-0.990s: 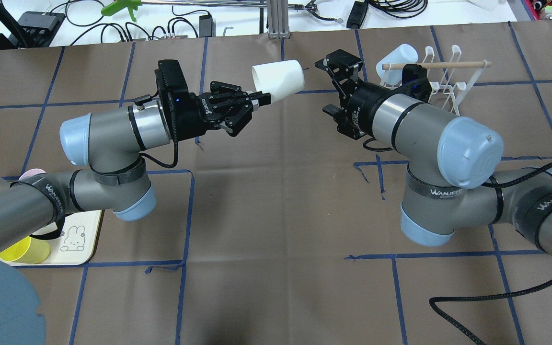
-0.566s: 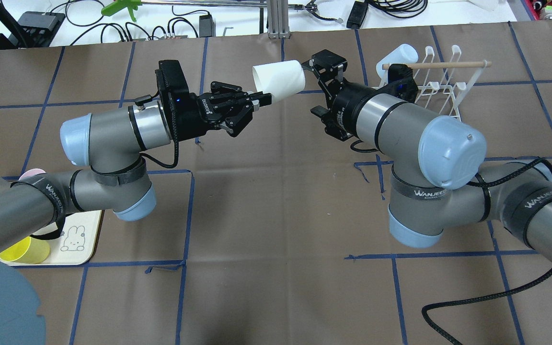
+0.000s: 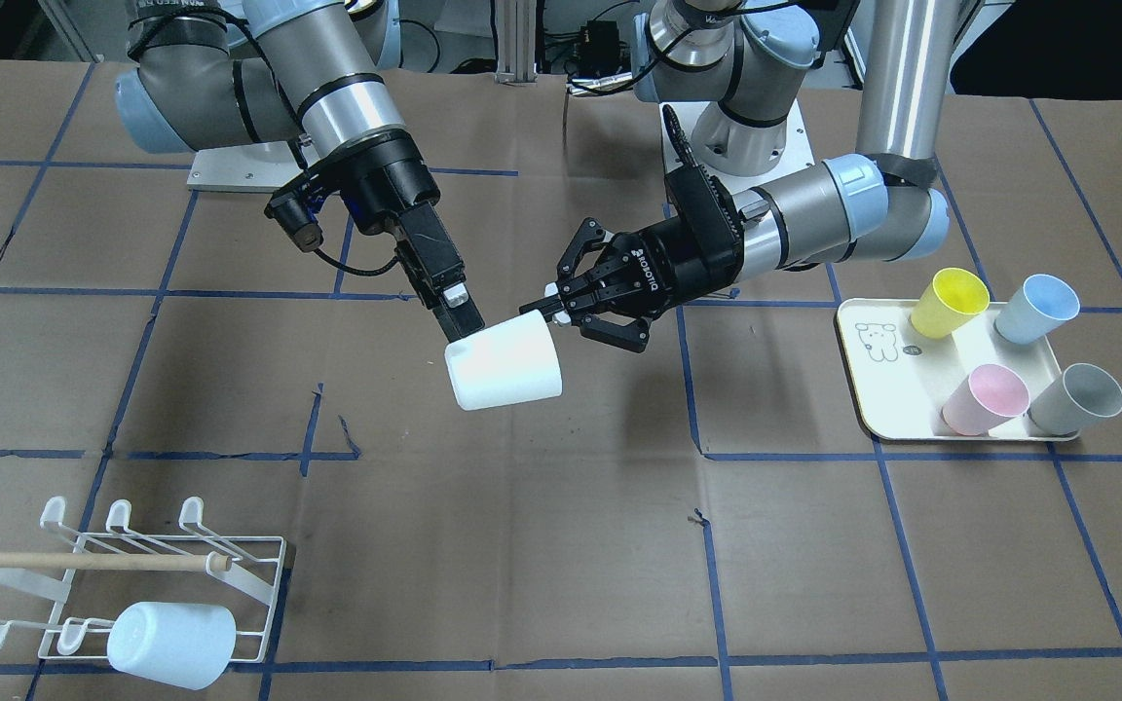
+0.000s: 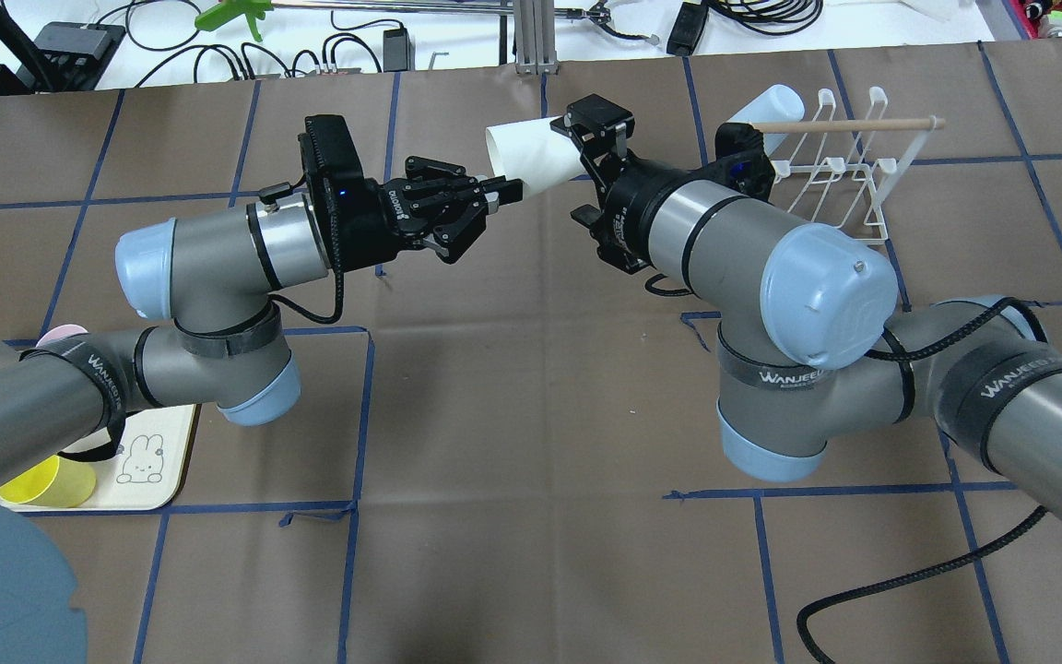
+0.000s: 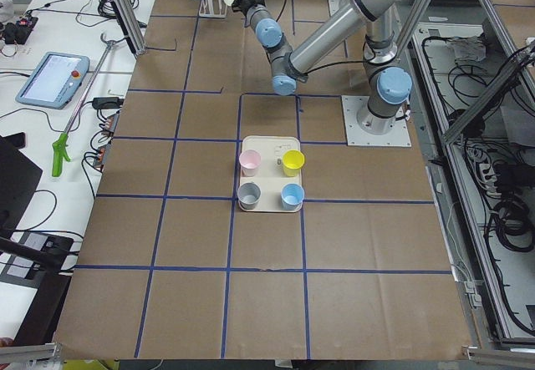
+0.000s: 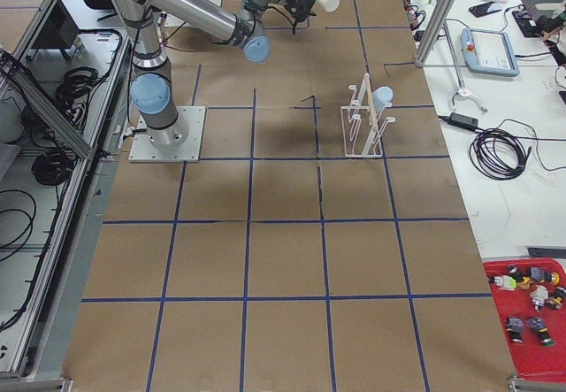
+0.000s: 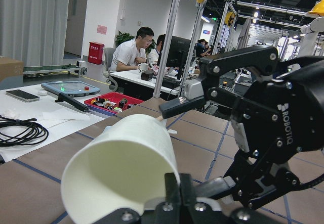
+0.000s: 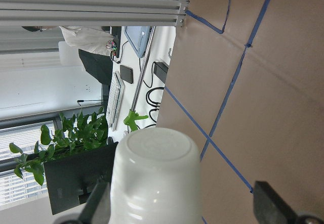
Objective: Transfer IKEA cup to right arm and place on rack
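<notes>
The white IKEA cup [image 4: 531, 152] hangs sideways in mid-air over the far middle of the table. My left gripper [image 4: 505, 190] is shut on its rim, the mouth facing that arm. On the right arm, the gripper [image 4: 577, 168] is open, with its fingers on either side of the cup's closed base. In the right wrist view the cup [image 8: 154, 176] sits between the spread fingers [image 8: 98, 204], close to one of them. The white wire rack [image 4: 840, 171] with its wooden rod stands at the far right, behind the right arm.
A pale blue cup [image 3: 171, 645] hangs on the rack [image 3: 132, 565]. The cream tray [image 3: 873, 389] on the left arm's side carries yellow [image 3: 951, 302], blue [image 3: 1036, 307], pink [image 3: 985, 399] and grey [image 3: 1075, 399] cups. Cables and tools lie beyond the far edge. A black cable trails at the near right.
The right arm has moved left toward the cup, and its open fingers now straddle the cup's base. The left arm and the cup have stayed put.
</notes>
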Available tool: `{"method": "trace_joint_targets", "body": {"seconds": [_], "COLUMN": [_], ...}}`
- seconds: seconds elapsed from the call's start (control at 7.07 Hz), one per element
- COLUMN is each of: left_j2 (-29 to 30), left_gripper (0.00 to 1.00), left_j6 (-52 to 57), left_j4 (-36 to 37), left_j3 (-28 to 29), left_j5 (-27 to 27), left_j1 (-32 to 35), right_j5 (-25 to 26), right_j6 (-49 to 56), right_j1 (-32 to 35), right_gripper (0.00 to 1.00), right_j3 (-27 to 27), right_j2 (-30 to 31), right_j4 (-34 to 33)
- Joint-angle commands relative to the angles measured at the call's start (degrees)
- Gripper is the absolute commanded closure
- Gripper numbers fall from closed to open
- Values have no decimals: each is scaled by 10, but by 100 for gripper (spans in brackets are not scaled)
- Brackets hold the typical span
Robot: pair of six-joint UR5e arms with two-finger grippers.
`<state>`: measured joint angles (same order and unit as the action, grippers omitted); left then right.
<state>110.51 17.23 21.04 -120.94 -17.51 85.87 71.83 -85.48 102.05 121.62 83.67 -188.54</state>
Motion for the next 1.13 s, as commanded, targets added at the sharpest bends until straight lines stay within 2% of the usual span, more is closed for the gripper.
{"method": "trace_joint_targets", "body": {"seconds": [0.0, 0.99], "left_j2": [0, -1], "left_gripper": [94, 94], "left_j6": [-1, -2], "left_j4": [0, 1], "left_j3": [0, 0], "left_j5": [0, -1], "left_j1": [0, 0], "right_j5": [1, 1], "right_j6": [-3, -2], "right_j1": [2, 10], "right_gripper": [1, 1], "right_j3": [-16, -67], "right_j2": [-8, -69], "right_j4": [11, 11]}}
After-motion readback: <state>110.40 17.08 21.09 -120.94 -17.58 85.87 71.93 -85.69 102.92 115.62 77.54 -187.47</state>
